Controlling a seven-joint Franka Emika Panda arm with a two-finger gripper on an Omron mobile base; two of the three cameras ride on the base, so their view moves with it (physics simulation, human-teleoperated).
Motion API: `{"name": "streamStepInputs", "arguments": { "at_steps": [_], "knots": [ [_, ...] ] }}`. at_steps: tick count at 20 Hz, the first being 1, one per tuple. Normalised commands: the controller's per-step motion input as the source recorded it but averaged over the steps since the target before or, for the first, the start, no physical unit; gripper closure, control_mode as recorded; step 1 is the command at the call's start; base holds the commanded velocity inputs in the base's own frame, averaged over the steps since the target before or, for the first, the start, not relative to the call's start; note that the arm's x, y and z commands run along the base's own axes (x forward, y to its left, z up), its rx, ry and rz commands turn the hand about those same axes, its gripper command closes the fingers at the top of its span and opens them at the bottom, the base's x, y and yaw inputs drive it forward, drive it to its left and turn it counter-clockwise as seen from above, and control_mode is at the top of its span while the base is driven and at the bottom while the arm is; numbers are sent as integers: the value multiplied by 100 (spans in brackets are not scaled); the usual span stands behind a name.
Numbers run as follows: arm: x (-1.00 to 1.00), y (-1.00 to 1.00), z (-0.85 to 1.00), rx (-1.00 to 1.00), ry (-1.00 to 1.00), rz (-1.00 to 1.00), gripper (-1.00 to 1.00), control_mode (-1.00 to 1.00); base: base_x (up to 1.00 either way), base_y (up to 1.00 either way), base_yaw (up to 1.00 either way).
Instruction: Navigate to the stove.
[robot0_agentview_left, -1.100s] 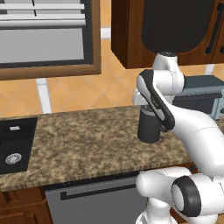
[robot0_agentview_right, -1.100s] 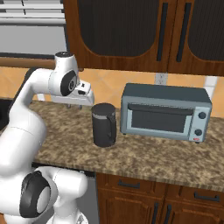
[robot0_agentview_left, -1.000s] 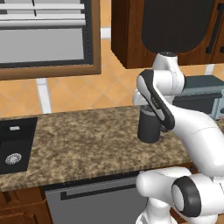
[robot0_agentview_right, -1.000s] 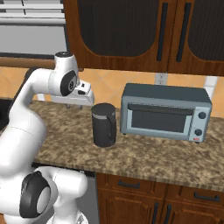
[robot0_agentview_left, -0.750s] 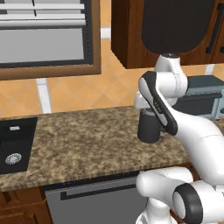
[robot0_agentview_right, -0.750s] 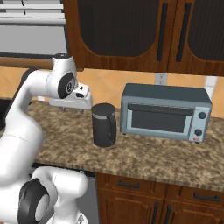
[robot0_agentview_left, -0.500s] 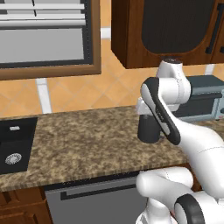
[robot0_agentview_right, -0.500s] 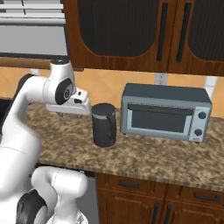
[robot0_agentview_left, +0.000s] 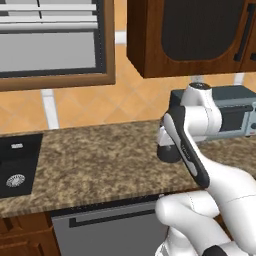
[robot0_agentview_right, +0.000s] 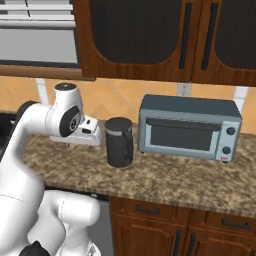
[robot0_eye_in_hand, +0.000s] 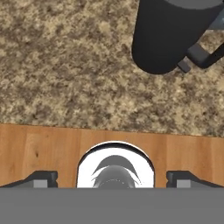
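The drive to the stove is not finished, as far as these pictures allow a judgement: the base faces a stretch of speckled worktop (robot0_agentview_left: 100, 160) with no black glass cooktop, burner rings or knob panel along it. How much of the drive is left, and toward which side the stove lies, cannot be told from here.

The pincer (robot0_eye_in_hand: 112, 178) hangs low over the worktop with its two dark fingertips (robot0_eye_in_hand: 41, 178) well apart and nothing between them; it carries nothing. Just ahead of it stands a dark kettle (robot0_agentview_right: 119, 142) with a handle on its right side, close to the fingertips but apart from them. Beyond the kettle sits a grey toaster oven (robot0_agentview_right: 187, 127) with two knobs. Away on the pincer's other side a black sink (robot0_agentview_left: 17, 162) is let into the worktop. Below the pincer, under the worktop edge, is a plain grey dishwasher panel (robot0_agentview_left: 107, 232) with a dark bar handle. Above it hang dark wood cabinets (robot0_agentview_right: 150, 37), and a window (robot0_agentview_left: 50, 42) is set in the tiled wall over the sink side.

What remains, then, is the arrival itself: bringing the base round until the wide range stands in front of the arm.
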Motion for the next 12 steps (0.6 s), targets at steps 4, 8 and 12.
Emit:
{"name": "streamStepInputs", "arguments": {
  "at_steps": [4,8,12],
  "knots": [
    [0,0,0,0,0,0,-100,100,-43,-13,-2],
    [0,0,0,0,0,0,-100,100,-38,-29,-28],
    [0,0,0,0,0,0,-100,100,-29,-12,-43]
  ]
}}
